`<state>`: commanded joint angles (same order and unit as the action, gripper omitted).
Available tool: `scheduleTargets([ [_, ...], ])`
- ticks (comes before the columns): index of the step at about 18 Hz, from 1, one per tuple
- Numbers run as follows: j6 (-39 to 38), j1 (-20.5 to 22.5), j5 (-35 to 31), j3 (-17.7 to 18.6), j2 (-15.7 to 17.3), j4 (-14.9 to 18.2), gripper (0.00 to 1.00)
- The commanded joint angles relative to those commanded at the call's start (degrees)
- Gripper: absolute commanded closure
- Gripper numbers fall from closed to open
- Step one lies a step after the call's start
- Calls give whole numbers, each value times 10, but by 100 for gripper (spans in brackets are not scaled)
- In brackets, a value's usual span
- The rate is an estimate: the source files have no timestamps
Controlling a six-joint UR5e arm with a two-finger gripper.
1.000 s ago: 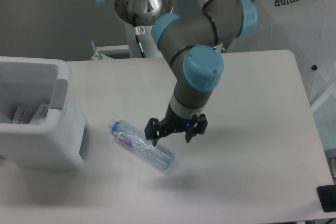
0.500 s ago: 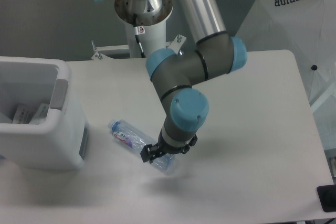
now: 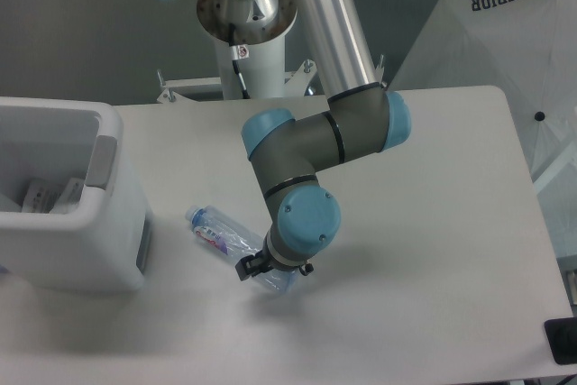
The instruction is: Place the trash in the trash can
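The crushed clear bottle [image 3: 219,234], with a blue cap and a pink-blue label, lies slantwise on the white table, its cap pointing toward the trash can. My gripper [image 3: 272,270] has come down over the bottle's lower right end. Its fingers straddle that end and look open; the wrist hides part of them. The trash can [image 3: 86,254], a large white bin with a grey panel, stands at the left edge. A flat white wrapper [image 3: 43,195] with black print lies inside it.
The robot's base column [image 3: 245,51] rises at the back of the table. A white canopy printed "SUPERIOR" [image 3: 509,38] stands off the right side. A black object [image 3: 561,342] sits at the lower right corner.
The arm has swung left and down, taking the gripper from above and beside the bottle onto its lower right end. The bottle has barely shifted.
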<state>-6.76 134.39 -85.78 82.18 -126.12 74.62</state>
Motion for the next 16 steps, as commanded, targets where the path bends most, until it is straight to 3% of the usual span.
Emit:
scheduleTargets([
  [4,-26,-4,-9,-19,-24,1,0],
  [11,-26,-11,-22,-23,-25,-1,0],
  [12,-26,-11,-23,-25,-26,-1,4],
  [16,-26,-11,-21,-26,-26,-1,40],
])
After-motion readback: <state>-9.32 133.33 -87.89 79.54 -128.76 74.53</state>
